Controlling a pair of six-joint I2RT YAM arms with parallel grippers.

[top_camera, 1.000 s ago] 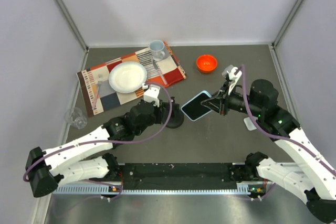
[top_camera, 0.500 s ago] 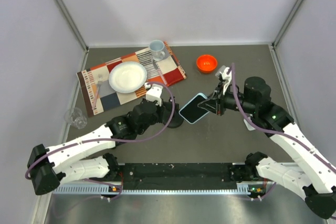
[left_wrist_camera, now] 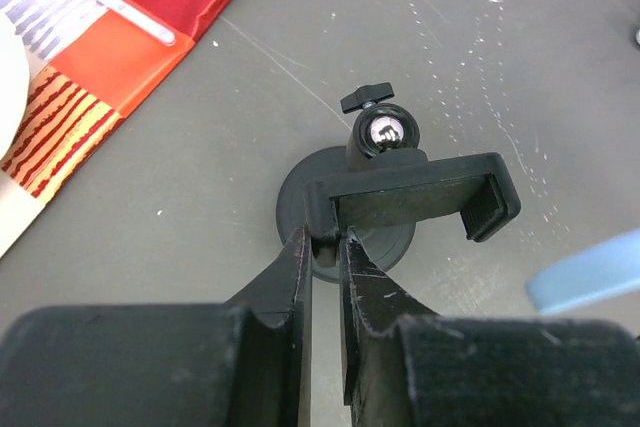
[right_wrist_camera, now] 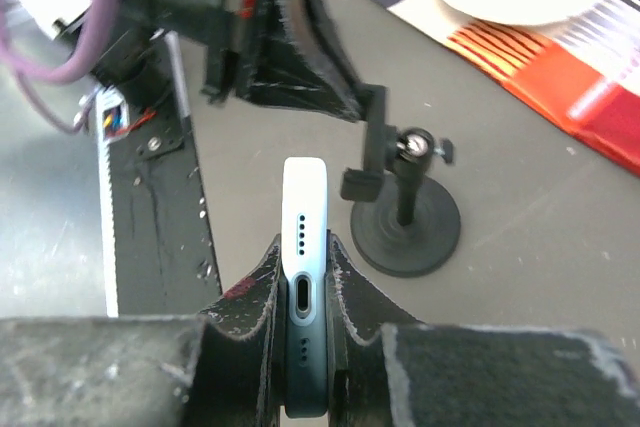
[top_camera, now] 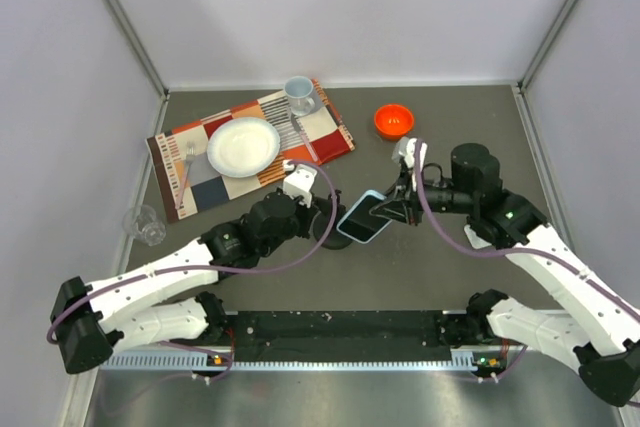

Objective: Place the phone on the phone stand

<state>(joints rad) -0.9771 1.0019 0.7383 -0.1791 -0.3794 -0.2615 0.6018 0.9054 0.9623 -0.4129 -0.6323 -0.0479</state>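
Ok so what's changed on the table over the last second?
The right gripper, jaws shut on the phone, carried it left and a little nearer the arm bases, up beside the phone stand. The left gripper closed on the stand's cradle, and the stand kept its place. The plate, cup, orange bowl and glass did not move.

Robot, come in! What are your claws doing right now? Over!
Left claw shut on phone stand clamp's end. Right claw shut on phone, held just beside the stand, not in yet. Nothing between them.
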